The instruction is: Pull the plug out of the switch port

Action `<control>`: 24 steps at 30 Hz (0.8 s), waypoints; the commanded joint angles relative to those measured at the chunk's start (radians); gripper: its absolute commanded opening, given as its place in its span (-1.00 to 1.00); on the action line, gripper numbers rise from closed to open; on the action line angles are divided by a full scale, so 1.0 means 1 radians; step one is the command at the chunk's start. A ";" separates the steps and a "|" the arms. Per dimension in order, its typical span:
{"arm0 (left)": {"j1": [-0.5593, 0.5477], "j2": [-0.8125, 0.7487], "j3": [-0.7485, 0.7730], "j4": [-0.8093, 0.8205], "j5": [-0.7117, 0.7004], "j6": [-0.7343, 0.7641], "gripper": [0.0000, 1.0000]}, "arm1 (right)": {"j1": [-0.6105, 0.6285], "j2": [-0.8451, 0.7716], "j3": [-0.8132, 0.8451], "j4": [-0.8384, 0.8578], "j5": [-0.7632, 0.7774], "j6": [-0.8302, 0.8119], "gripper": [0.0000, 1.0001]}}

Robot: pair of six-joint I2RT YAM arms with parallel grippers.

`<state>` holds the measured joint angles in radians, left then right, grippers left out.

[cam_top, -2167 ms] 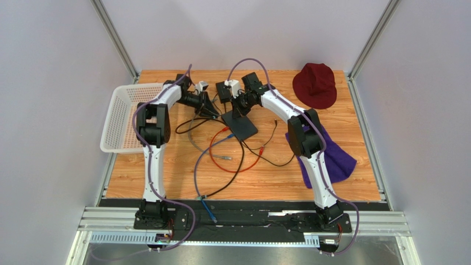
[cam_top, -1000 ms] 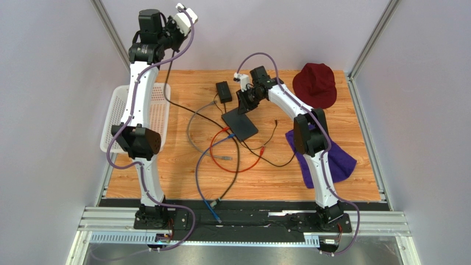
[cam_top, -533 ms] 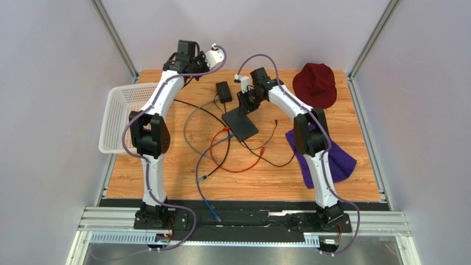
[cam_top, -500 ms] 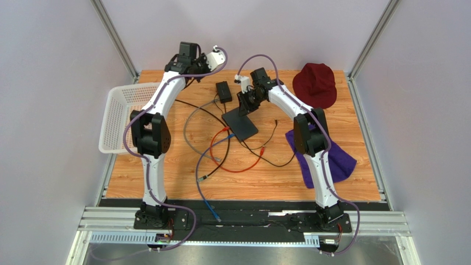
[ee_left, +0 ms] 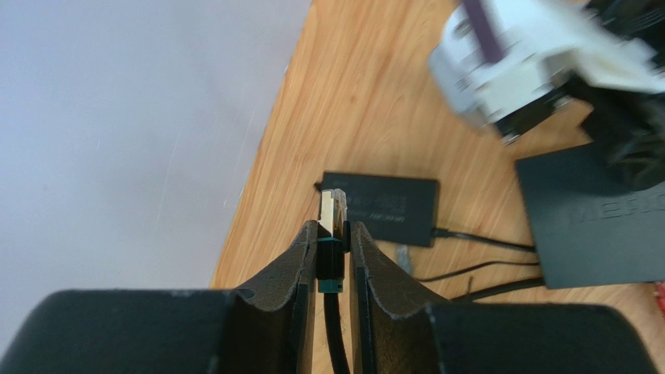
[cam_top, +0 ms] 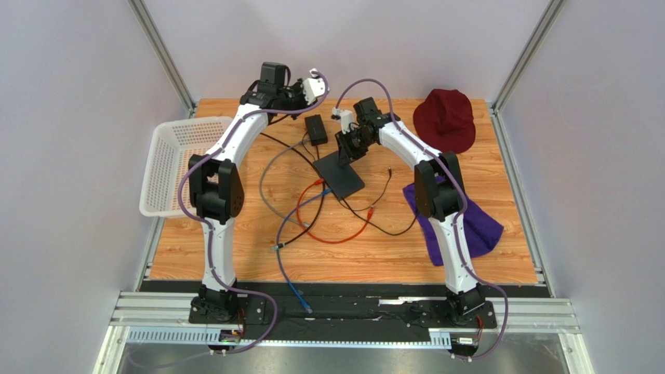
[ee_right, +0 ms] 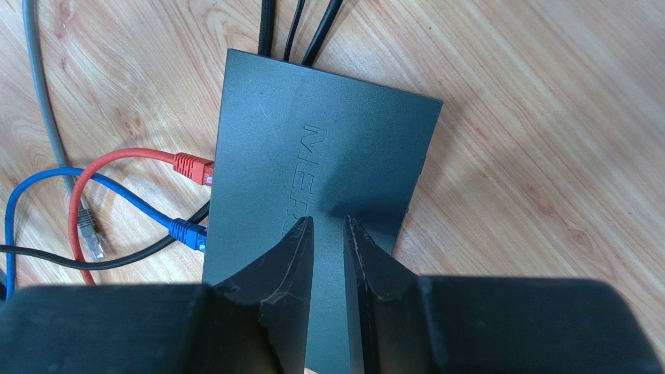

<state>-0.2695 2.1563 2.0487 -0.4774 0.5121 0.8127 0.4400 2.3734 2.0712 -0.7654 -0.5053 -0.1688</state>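
The left pincer [ee_left: 333, 227] squeezes the small clear plug [ee_left: 332, 204] on a thin black wire [ee_left: 336, 343]. The right pincer [ee_right: 328, 224], tips slightly apart, is over the flat dull black box [ee_right: 328, 132], its switch port [ee_right: 211, 210] just left

plug [ee_left: 332, 222]: clear tip, dark boot, unplugged | switch port [ee_right: 218, 199]: likely cabled edge of flat matte-black box [ee_right: 328, 164]

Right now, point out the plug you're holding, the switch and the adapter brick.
plug [ee_left: 332, 204]: left wrist view, on its clear tip.
switch [ee_right: 367, 140]: right wrist view, on its bare top face.
adapter brick [ee_left: 386, 209]: left wrist view, on its labelled top.
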 commanded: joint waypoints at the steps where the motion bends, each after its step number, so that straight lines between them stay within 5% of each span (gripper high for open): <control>1: -0.031 -0.092 0.033 0.020 0.137 0.036 -1.00 | 0.003 -0.048 -0.013 0.031 0.005 0.008 -0.52; 6: 0.002 -0.061 -0.064 0.154 -0.016 -0.075 -1.00 | 0.006 -0.051 -0.020 0.032 0.017 0.000 -0.51; 9: 0.056 -0.003 -0.039 0.064 0.003 -0.160 -0.99 | 0.005 -0.052 -0.028 0.029 0.024 -0.005 -0.51; 15: 0.148 0.221 0.389 -0.252 0.116 -0.438 -0.75 | 0.006 -0.048 -0.033 0.032 0.021 0.000 -0.50; 20: 0.154 0.217 0.300 -0.257 0.172 -0.524 -0.57 | 0.008 -0.048 -0.040 0.035 0.028 -0.001 -0.49; 24: 0.154 0.206 0.202 -0.293 0.174 -0.569 -0.04 | 0.012 -0.052 -0.049 0.035 0.037 -0.012 -0.49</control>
<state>-0.0937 2.3878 2.3192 -0.6827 0.6312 0.3408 0.4423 2.3711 2.0415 -0.7460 -0.4965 -0.1692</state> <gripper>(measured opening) 0.401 0.251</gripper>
